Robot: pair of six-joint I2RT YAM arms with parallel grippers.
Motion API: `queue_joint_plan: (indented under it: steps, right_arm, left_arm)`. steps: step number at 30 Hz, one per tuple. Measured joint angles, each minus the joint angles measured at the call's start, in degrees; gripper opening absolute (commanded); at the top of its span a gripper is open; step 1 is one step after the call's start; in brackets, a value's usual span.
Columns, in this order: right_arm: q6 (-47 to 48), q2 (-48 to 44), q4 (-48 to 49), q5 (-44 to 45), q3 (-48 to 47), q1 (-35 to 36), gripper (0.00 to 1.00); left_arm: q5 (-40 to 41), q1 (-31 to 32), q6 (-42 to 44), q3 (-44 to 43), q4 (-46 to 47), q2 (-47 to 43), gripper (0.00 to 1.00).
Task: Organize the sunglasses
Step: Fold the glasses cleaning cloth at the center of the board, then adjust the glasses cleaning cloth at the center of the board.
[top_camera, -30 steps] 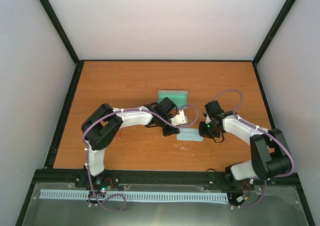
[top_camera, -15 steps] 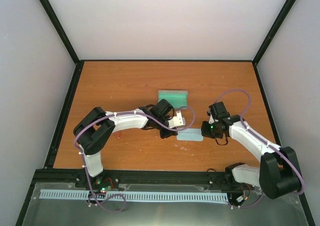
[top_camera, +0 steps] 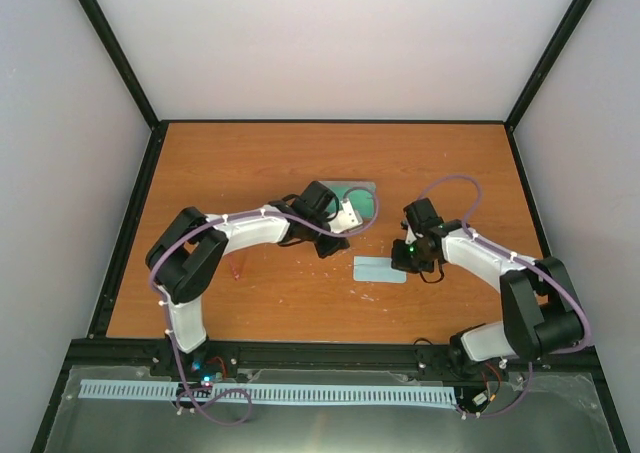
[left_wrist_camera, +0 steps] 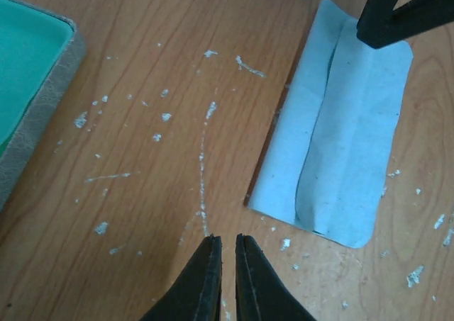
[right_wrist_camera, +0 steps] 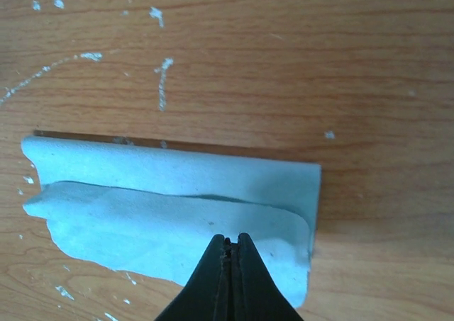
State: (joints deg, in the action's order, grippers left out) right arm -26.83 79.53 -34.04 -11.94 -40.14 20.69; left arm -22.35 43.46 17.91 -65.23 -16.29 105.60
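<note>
The top view looks down from above the near edge over the whole table [top_camera: 250, 163]. Both wrist views face down, close above the blue cloth [left_wrist_camera: 340, 144], shared by all three.

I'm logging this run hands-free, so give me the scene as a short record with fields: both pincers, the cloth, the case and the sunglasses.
left pincer: nearly closed, empty, over bare table between case and cloth
right pincer: closed, tips over the cloth's upper fold; a pinch can't be confirmed
cloth: light blue, folded over lengthwise, lying on the table
case: open, green lining facing up
sunglasses: faint red-pink shape beside the left arm, apart from the case; details too small to tell
</note>
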Motion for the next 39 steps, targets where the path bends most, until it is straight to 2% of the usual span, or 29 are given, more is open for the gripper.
queue_joint_plan:
  steps: [4, 9, 16, 39]
  right_arm:
    - [0.2, 2.3, 1.0, -0.6, -1.7, 0.7, 0.03]
    - [0.3, 3.3, 2.1, -0.6, -3.4, 0.9, 0.03]
    - [0.3, 4.1, 2.7, -0.5, -3.8, 1.0, 0.03]
    - [0.3, 6.3, 4.0, -2.5, -3.7, 2.0, 0.03]
  left_arm:
    - [-1.6, -0.7, 0.2, -2.7, -0.7, 2.2, 0.01]
    - [-5.9, 0.0, 1.8, -7.0, -2.0, 5.6, 0.00]
    - [-10.7, 2.4, 4.2, -7.7, -4.7, 6.6, 0.00]
    - [-11.4, 4.4, 5.9, -7.1, -5.1, 10.3, 0.00]
